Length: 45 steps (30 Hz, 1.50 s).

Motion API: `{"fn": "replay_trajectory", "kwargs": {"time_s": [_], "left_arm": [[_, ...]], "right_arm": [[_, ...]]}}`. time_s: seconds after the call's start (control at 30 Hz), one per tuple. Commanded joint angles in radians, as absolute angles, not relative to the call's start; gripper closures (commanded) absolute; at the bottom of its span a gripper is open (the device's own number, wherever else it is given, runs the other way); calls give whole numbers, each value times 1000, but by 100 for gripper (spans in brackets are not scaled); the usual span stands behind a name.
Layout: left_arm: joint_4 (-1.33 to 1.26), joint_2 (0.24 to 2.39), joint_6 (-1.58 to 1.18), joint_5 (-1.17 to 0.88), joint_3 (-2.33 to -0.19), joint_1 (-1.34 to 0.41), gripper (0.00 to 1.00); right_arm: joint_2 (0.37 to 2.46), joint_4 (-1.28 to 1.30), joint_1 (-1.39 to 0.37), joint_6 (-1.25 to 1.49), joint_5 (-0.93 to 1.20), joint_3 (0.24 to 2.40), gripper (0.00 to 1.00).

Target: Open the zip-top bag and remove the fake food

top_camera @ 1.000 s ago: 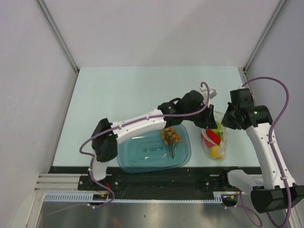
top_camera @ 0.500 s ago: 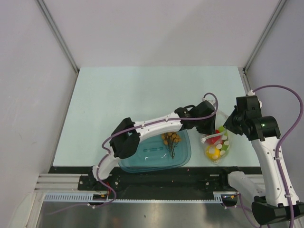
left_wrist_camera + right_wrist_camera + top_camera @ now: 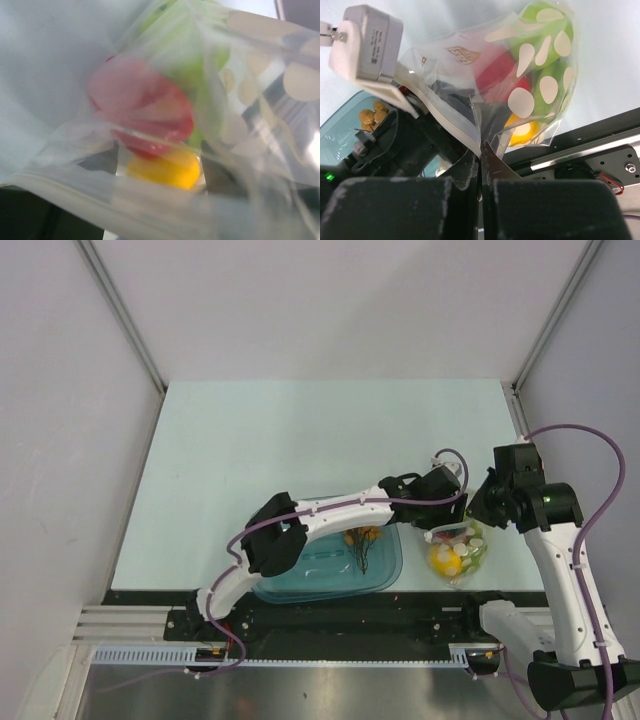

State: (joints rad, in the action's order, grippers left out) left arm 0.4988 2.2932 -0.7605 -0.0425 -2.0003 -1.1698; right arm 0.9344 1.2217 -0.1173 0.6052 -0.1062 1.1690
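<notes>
The zip-top bag (image 3: 458, 552) lies at the table's near right, clear with white dots. My right gripper (image 3: 478, 515) is shut on its top edge (image 3: 481, 145). Fake food shows inside the bag: a red piece (image 3: 142, 112), a yellow fruit (image 3: 165, 170) and green fruit (image 3: 195, 75). My left gripper (image 3: 445, 523) is at the bag's mouth, open. Its dark fingers (image 3: 97, 160) show blurred through the plastic on either side of the yellow fruit. A bunch of orange-brown balls (image 3: 362, 537) lies in the teal tub (image 3: 300, 575).
The teal tub sits just left of the bag, under my left forearm. The black rail (image 3: 400, 610) along the table's near edge runs right below the bag. Grey walls close in the table at left, right and back.
My left gripper came down towards the near edge to the bag's mouth and opened. The bag sank lower, with my right gripper still shut on its edge.
</notes>
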Motion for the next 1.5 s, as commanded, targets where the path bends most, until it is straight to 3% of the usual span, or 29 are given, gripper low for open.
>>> {"fn": "replay_trajectory", "kwargs": {"time_s": [0.0,0.13,0.57,0.67,0.77,0.8,1.07,1.17,1.47], "left_arm": [[512,2327,-770,-2,-2036,-1186,23],[496,2344,-785,52,-2014,-1189,14],[344,2379,-847,89,-1951,-1189,12],[278,2372,-842,78,-1911,-1187,19],[233,2353,-835,64,-1879,-1187,39],[223,2346,-833,60,-1864,-1187,51],[253,2255,-767,17,-1858,-1183,94],[281,2208,-738,-18,-1859,-1178,100],[344,2105,-755,-182,-1896,-1141,100]], "right_arm": [[922,1227,-107,591,-95,1167,100],[925,1233,-106,586,-100,1161,100],[911,1247,-106,586,-72,1126,100],[911,1253,-106,580,-77,1126,100],[908,1259,-106,575,-84,1127,100],[907,1261,-106,574,-92,1126,100],[899,1258,-104,561,-141,1121,100],[894,1255,-101,560,-169,1118,100],[854,1236,-92,512,-238,1091,100]]}}
